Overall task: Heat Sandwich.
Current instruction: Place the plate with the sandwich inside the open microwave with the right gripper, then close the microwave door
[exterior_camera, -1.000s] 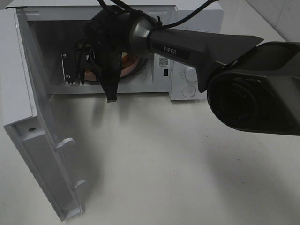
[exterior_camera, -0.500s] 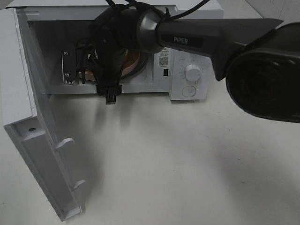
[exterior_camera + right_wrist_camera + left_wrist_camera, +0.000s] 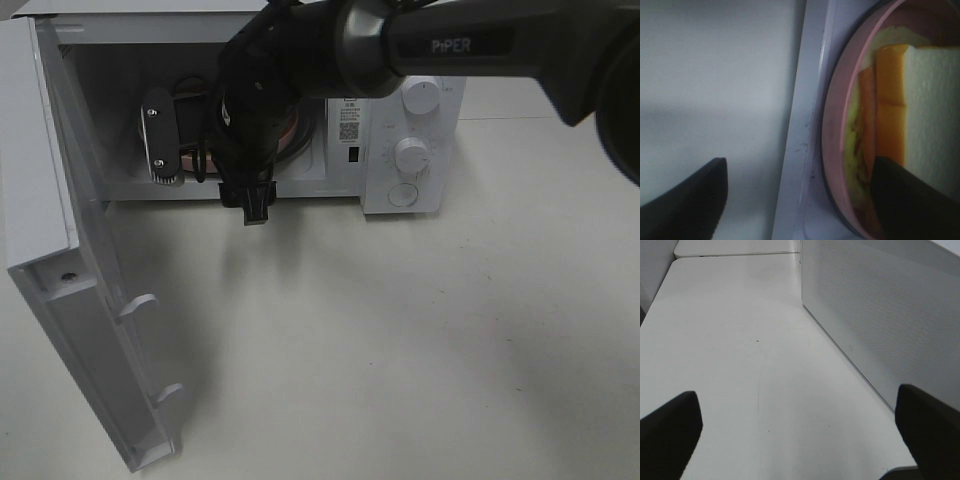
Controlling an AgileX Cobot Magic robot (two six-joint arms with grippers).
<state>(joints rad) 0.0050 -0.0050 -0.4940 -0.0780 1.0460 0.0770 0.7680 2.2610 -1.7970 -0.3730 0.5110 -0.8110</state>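
Note:
The sandwich [image 3: 920,100], white bread over orange and yellow filling, lies on a round pink plate [image 3: 832,125] inside the open microwave [image 3: 345,190]. My right gripper [image 3: 800,200] is open at the plate's near rim, one finger over the sandwich's edge and the other over the white table in front of the oven. Nothing is held. In the exterior high view the right gripper [image 3: 200,150] reaches into the oven cavity, and its wrist hides all but a sliver of the pink plate [image 3: 292,128]. My left gripper [image 3: 800,435] is open above bare table.
The microwave door [image 3: 60,200] hangs wide open to the left, its handle [image 3: 135,305] facing the table. The control knobs [image 3: 412,155] are on the oven's right side. The perforated microwave wall [image 3: 880,315] stands close beside the left gripper.
My right gripper's jaws have stayed open at the plate's rim. The right arm has shifted up and to the right while the wrist stays in the oven opening.

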